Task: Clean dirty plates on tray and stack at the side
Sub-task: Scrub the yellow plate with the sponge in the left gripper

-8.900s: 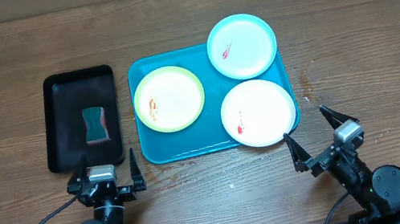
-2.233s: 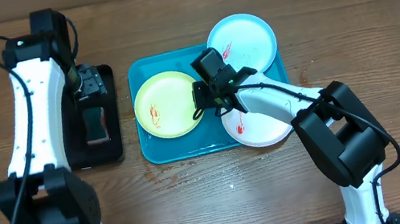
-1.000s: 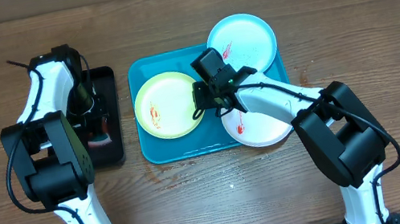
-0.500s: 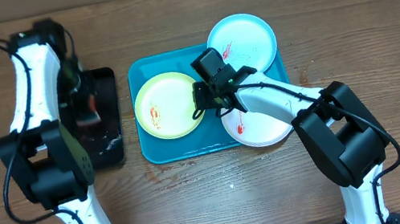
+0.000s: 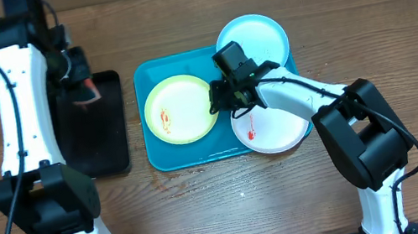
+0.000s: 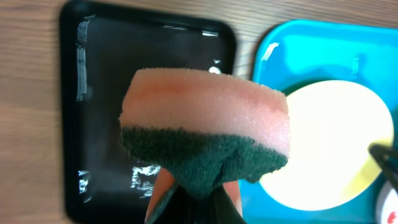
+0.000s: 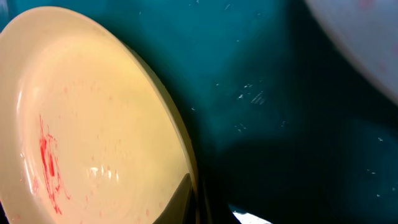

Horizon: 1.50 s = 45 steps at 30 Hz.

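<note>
My left gripper (image 5: 77, 81) is shut on a pink and green sponge (image 6: 205, 137), held in the air over the far end of the black tray (image 5: 98, 140). In the left wrist view its fingertips pinch the green underside of the sponge. A blue tray (image 5: 198, 154) carries three plates with red smears: a yellow-green one (image 5: 176, 110), a light blue one (image 5: 257, 45) and a white one (image 5: 274, 123). My right gripper (image 5: 217, 103) is shut on the right rim of the yellow-green plate (image 7: 87, 124), one finger on top and one under the rim.
The black tray (image 6: 149, 93) has nothing on it except wet glints. The light blue plate overhangs the blue tray's far right corner, and the white plate overhangs its near right corner. Bare wooden table (image 5: 404, 59) surrounds both trays.
My left gripper has lifted the sponge off the black tray and carried it up toward the far side. My right gripper has moved left and down and shut on the yellow-green plate's rim.
</note>
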Tool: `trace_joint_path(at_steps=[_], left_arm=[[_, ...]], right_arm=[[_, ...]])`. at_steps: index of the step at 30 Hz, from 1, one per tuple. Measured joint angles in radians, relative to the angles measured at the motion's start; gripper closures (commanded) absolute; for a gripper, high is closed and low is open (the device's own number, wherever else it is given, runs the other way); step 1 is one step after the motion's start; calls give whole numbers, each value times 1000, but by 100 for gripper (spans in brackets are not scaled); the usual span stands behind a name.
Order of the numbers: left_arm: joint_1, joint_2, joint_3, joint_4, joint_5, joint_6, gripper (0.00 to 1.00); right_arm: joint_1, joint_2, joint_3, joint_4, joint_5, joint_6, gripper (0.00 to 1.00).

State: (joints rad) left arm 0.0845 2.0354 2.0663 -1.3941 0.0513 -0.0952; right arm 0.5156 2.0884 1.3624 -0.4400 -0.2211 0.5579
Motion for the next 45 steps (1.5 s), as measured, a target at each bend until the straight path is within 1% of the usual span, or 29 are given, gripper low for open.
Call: trace_joint_path(at_steps=[3, 8, 13, 17, 24, 30, 39, 45], left_arm=[[-60, 0, -92, 92, 14, -34, 96], [-172, 0, -309, 292, 24, -119, 96], [-257, 0, -436, 408, -10, -176, 96], [-307, 0, -484, 463, -48, -196, 96], [-340, 0, -534, 477, -112, -220, 96], [-338, 0, -547, 443, -130, -220, 96], [-338, 0, -550, 376, -1, -189, 96], [-338, 0, -553, 388, 16, -195, 96]], right_arm=[[-5, 0, 0, -5, -4, 24, 96], [-5, 0, 0, -18, -4, 56, 96], [-5, 0, 0, -22, -4, 71, 96], [-5, 0, 0, -24, -4, 74, 96], [-5, 0, 0, -24, -4, 75, 96], [-5, 0, 0, -26, -4, 74, 96], [14, 0, 0, -32, 20, 75, 96], [64, -4, 11, -62, 104, 108, 96]])
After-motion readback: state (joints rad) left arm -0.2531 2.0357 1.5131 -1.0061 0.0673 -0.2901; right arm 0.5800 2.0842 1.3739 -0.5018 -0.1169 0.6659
